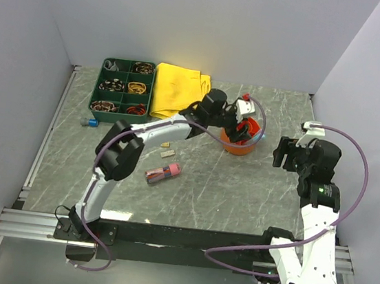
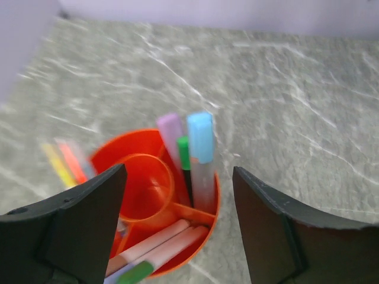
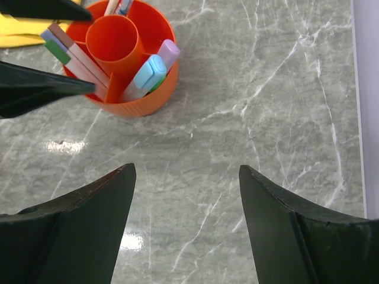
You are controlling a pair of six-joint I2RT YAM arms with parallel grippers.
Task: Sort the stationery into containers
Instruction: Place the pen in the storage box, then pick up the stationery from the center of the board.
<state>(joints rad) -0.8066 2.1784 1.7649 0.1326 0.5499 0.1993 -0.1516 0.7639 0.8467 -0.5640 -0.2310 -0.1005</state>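
Left arm (image 1: 158, 131) at lower left, white links, bulky black joints, right arm (image 1: 309, 257) at lower right alike, lilac cables (image 1: 363, 158) looping off both, dark wedge-shaped fingers (image 2: 83, 231) filling wrist views' lower corners.

Plain white walls (image 1: 191, 17) boxed in a grey marble-look worktop (image 1: 225, 195), with a metal rail (image 1: 27, 222) up front.

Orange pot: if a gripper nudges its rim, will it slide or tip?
Probably slides: the orange pot looks squat, wider than tall, on a smooth tabletop. Likely light plastic, so a gentle bump may shift it. The markers lean past its rim, so they may rattle.
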